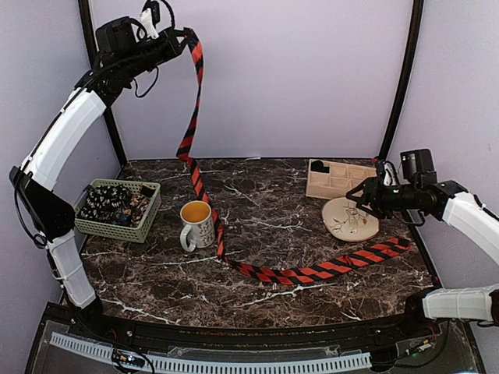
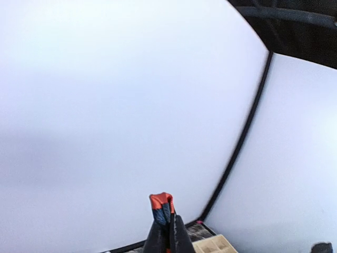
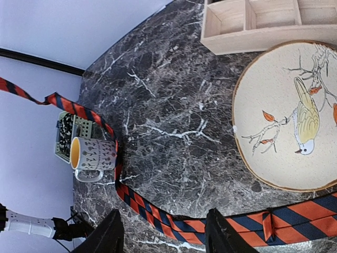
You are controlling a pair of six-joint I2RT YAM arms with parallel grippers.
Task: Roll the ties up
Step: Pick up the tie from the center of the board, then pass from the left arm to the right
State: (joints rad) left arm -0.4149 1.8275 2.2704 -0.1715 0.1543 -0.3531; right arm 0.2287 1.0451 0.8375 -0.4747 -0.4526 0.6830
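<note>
The left gripper (image 1: 185,37) is holding one end of the striped tie (image 1: 296,274) high up in the air. Its fingers (image 2: 158,238) are squeezing tight on the red-and-black cloth. In the left wrist view a little red tip is poking out above them.

From this gripper the tie is hanging down to the dark marble table (image 1: 273,195) far below. Then it is running past a white mug (image 1: 196,224) and lying in a long curve toward the right gripper (image 1: 360,199). The wide end of the tie is lying flat on the table, just below that gripper.

The right gripper is hovering above the table with its fingers (image 3: 108,234) standing about half way apart. It is holding nothing. In its own camera the tie is lying right under the gap between the fingers. A round plate with a bird picture (image 3: 284,116) is sitting just beside this gripper. A wooden tray with little boxes (image 3: 253,26) is sitting just past the plate.

Far below the left gripper, a green basket (image 1: 93,226) is sitting on the table. Dark ties with small pale dots (image 1: 113,204) are lying inside it. The mug is standing between the basket and the striped tie.
</note>
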